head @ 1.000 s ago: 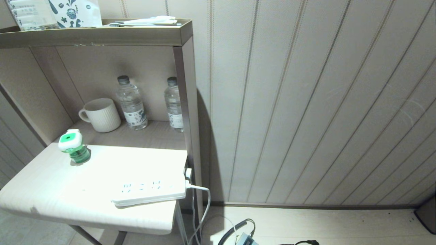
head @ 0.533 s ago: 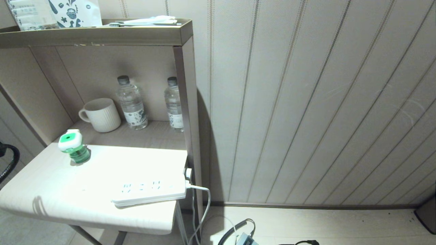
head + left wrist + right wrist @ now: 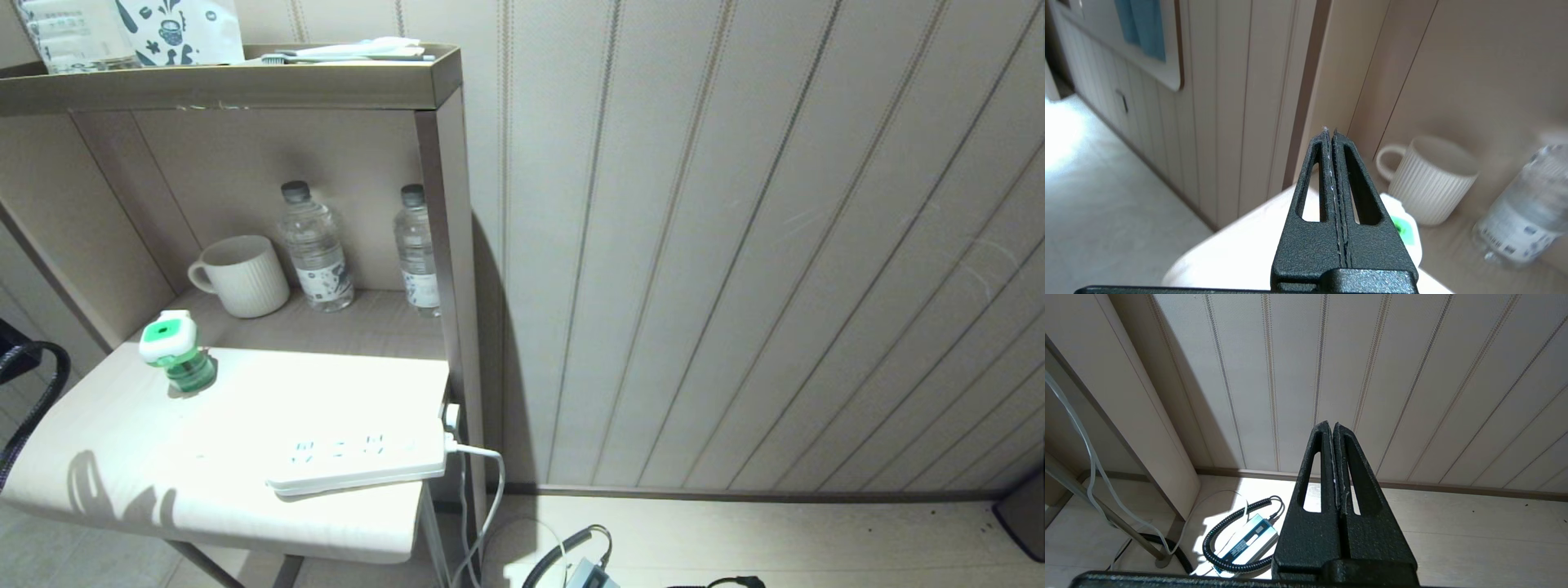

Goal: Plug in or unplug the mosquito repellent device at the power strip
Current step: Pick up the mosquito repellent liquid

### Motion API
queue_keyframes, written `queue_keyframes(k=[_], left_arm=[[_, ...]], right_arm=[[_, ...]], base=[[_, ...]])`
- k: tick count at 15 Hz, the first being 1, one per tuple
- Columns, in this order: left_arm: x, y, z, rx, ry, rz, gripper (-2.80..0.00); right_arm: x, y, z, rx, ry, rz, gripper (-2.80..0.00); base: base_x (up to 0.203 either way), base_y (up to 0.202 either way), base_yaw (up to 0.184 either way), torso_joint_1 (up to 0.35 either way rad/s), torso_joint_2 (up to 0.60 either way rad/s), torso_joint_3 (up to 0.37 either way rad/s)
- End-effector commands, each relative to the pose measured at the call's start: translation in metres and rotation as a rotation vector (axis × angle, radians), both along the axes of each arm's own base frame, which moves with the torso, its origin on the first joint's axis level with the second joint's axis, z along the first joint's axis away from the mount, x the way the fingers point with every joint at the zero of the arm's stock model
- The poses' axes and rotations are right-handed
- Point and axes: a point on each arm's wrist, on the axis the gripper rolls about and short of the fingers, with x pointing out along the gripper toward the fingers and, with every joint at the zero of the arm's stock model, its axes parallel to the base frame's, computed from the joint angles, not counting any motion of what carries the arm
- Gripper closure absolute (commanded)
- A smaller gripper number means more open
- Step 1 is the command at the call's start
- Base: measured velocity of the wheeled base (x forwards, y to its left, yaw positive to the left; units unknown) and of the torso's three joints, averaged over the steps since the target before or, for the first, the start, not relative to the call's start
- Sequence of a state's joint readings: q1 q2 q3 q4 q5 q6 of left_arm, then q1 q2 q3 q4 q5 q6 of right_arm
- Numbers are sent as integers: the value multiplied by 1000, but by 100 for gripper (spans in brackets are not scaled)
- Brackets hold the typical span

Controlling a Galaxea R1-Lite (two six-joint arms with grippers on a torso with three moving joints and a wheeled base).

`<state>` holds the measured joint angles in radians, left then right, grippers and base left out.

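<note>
Mosquito repellent device (image 3: 174, 349) stands upright at the back left of the white bench (image 3: 122, 457), unplugged, well apart from the power strip (image 3: 359, 457). Power strip lies flat at the bench's front right corner, its end overhanging the edge, white cord (image 3: 482, 490) dropping off the right end toward the floor. Behind the bench, in the shelf recess: ribbed cream mug (image 3: 241, 276) nearest the device, two clear water bottles (image 3: 314, 249) to its right. Left tool (image 3: 1330, 134) has both fingers pressed together, nothing between them; it hangs off the bench's left edge, pointing toward the mug, with the device's white-and-green head partly hidden behind its fingers. In the head view only a black cable loop (image 3: 33, 392) shows at the far left, and a shadow on the bench's front left. Right tool (image 3: 1329, 426) also pressed together, empty, pointing at the panelled wall above the floor, where a coiled black cable and a small box (image 3: 1247, 539) lie.
</note>
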<state>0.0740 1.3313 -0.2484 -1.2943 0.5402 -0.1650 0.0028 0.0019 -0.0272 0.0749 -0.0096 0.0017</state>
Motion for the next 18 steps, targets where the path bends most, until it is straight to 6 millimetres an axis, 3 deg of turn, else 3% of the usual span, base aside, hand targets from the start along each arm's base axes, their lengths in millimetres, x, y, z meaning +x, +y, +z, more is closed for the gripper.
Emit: queue_keyframes(k=[1,3,4,5,10,13,18], left_arm=[[6,1,-9,-7,45,5,0],[11,1,-12,-6,64,5,0],[12,1,-10,0,64,6,-180],[12,1,-9,3,60,7,-280],[16,1,-13,22,124,4,-280],[31,1,-18,10,176,-9,-280],[53,-17,-36,9,227,-93,-280]], right_arm=[[0,0,0,0,0,1,0],[0,0,0,0,1,1,0],[0,0,0,0,0,1,0],[0,0,0,0,0,1,0],[0,0,0,0,0,1,0],[0,0,0,0,1,-1,0],[0,0,0,0,0,0,0]], base=[[0,0,0,0,0,0],[0,0,0,0,0,0],[0,0,0,0,0,0],[0,0,0,0,0,0],[0,0,0,0,0,0],[0,0,0,0,0,0],[0,0,0,0,0,0]])
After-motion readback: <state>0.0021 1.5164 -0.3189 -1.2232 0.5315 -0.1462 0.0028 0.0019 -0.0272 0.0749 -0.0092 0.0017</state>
